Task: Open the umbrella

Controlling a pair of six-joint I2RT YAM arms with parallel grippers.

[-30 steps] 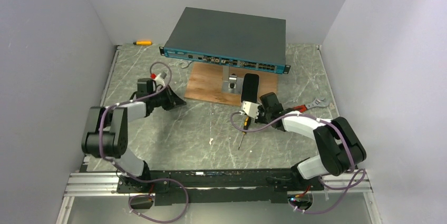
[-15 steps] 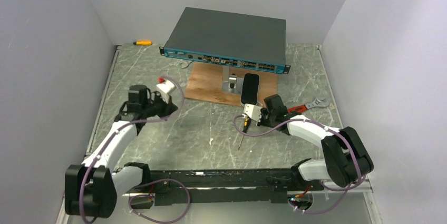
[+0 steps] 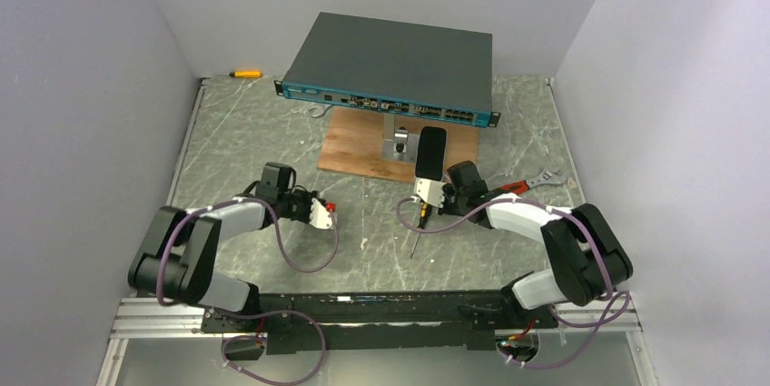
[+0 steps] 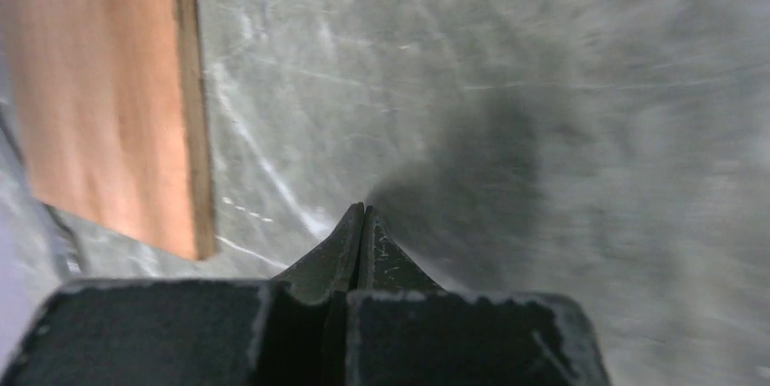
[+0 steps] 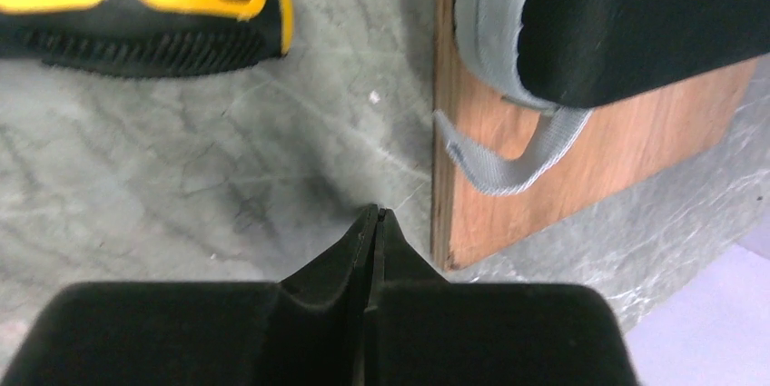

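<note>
The packed umbrella (image 3: pixel 430 152) is a short black oblong with a pale grey rim, lying on a wooden board (image 3: pixel 363 150). In the right wrist view the umbrella (image 5: pixel 636 23) fills the top right, with its grey strap (image 5: pixel 508 168) looping down over the board (image 5: pixel 599 168). My right gripper (image 3: pixel 429 195) is shut and empty just in front of the board's near edge, below the umbrella; it also shows in the right wrist view (image 5: pixel 375 213). My left gripper (image 3: pixel 321 212) is shut and empty over the bare table, left of the board (image 4: pixel 100 86); it also shows in the left wrist view (image 4: pixel 361 211).
A dark-grey network switch (image 3: pixel 390 64) stands behind the board on a metal stand (image 3: pixel 397 143). A yellow-black screwdriver (image 3: pixel 418 222) lies beside my right gripper; its handle (image 5: pixel 136 4) shows in the right wrist view. A red-handled wrench lies right; a small yellow screwdriver (image 3: pixel 245 73) at back left.
My left arm has moved a little toward the table's front, its gripper now slightly farther from the board. The right arm has hardly moved. The umbrella lies where it was.
</note>
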